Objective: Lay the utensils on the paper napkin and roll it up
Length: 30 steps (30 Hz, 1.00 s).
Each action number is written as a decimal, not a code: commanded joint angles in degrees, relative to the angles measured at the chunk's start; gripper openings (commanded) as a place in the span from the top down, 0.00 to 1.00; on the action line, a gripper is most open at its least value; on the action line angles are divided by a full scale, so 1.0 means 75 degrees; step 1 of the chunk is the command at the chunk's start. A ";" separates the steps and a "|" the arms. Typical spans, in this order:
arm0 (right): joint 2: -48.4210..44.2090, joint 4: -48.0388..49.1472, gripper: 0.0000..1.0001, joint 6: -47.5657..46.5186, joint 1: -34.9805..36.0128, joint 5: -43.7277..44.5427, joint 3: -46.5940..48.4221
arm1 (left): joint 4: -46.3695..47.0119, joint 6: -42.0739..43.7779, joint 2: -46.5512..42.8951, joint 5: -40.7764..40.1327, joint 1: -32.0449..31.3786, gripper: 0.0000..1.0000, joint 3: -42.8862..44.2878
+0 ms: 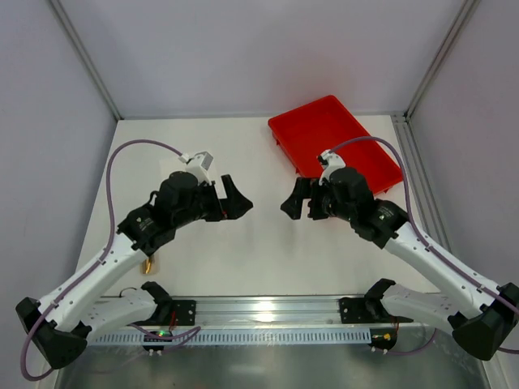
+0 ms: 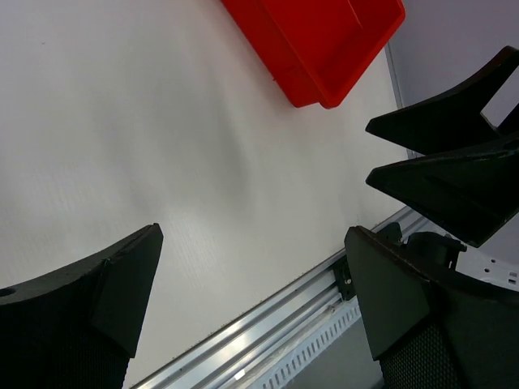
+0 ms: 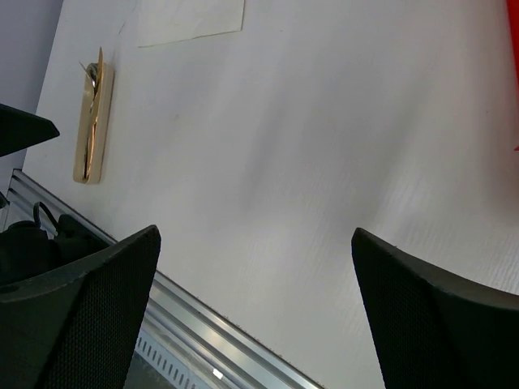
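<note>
Facing each other, left gripper (image 1: 237,203) and right gripper (image 1: 290,203) both spread wide, empty, utensils (image 3: 92,121) and paper napkin (image 3: 190,20) lying ahead of the right one, red tray (image 1: 324,130) beside it.

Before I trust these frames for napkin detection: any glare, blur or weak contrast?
Top external: glare on the metal rail. Right wrist: the paper napkin barely contrasts with the white table; the utensils look sharp. Left wrist: a soft sheen on the table.
</note>
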 commanded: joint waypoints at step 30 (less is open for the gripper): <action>-0.1199 0.0309 0.02 -0.0762 -0.0015 0.0155 -0.0185 | -0.1425 0.1066 0.5550 -0.0750 0.3998 1.00 0.4036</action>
